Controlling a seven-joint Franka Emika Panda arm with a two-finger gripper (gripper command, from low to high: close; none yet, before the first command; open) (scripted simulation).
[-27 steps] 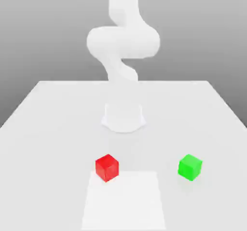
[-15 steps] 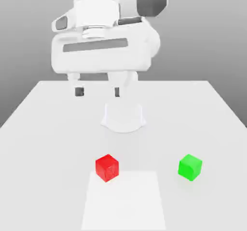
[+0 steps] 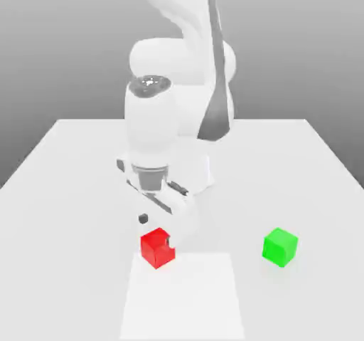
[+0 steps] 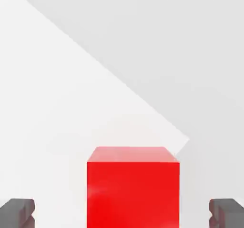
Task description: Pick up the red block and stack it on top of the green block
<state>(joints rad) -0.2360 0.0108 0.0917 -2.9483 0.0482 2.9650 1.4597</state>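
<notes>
My claw (image 3: 157,231) has swung down over the red block (image 3: 155,248), fingers spread wide, nothing gripped; green block (image 3: 280,247) waits well apart.

White table (image 3: 64,190) under me, matte, plain. A brighter white square patch (image 3: 183,297) lies on it at the near edge, in the exterior view. Behind the table's far edge, a flat grey backdrop (image 3: 64,40), lighter toward the top, darker low down. No wall seams I can make out. Light soft and even, shadows faint.
</notes>
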